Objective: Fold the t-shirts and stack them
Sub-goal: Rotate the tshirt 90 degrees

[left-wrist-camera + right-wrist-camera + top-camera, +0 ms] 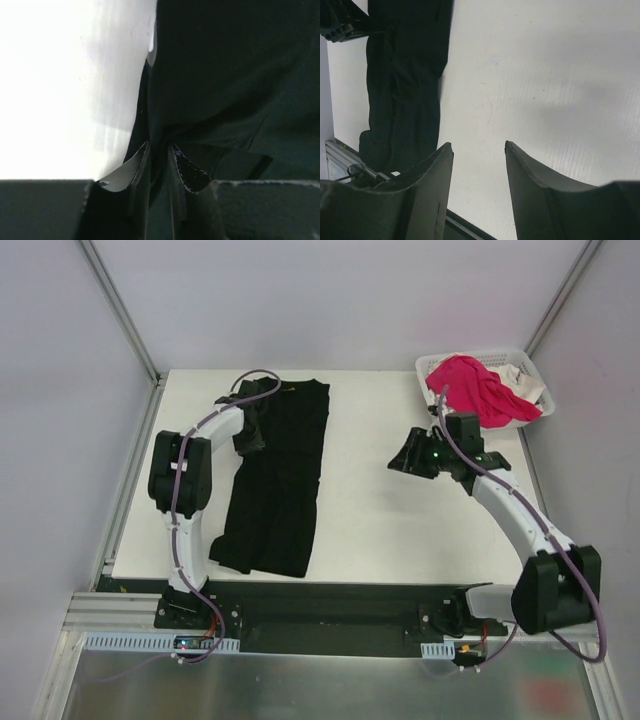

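The black t-shirt (280,490) lies folded into a long strip on the left half of the table (370,520). It also covers the right side of the left wrist view (225,75) and runs down the left of the right wrist view (405,100). My left gripper (252,437) sits low at the strip's left edge near its far end. Its jaws (160,146) stand a narrow gap apart with a fold of black cloth pinched between them. My right gripper (398,462) hovers open over bare table right of the shirt, nothing between its fingers (479,145). The pink t-shirt (475,385) and white t-shirt (520,375) lie heaped together in the basket.
The white lattice basket (478,353) stands at the table's far right corner. Grey walls with metal posts close in the back and sides. A black rail runs along the near edge by the arm bases. Part of the left arm (340,20) shows in the right wrist view.
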You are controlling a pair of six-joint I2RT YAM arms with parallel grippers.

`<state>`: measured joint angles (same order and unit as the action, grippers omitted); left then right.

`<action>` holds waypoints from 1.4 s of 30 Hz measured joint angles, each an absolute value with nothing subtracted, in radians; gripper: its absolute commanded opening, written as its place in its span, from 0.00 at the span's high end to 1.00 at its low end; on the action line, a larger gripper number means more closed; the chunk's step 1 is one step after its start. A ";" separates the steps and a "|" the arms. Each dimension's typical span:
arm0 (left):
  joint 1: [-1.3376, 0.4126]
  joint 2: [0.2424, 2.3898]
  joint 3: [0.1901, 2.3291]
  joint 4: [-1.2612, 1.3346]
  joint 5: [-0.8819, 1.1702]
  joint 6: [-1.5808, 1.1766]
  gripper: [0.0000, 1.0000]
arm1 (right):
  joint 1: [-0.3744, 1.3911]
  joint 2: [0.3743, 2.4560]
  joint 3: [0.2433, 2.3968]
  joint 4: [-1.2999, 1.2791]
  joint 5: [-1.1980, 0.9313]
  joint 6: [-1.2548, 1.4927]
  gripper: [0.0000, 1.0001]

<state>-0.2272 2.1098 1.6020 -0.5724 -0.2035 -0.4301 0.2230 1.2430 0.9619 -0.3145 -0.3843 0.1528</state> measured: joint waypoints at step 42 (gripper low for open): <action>-0.249 1.566 1.472 -0.489 0.011 -0.122 0.27 | 0.743 1.916 1.287 -0.283 -0.330 0.158 0.47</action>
<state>-0.2493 1.5658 1.4719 -0.4889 0.0109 -0.1223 0.7429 1.9160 1.2865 -0.2829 -0.3302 0.1577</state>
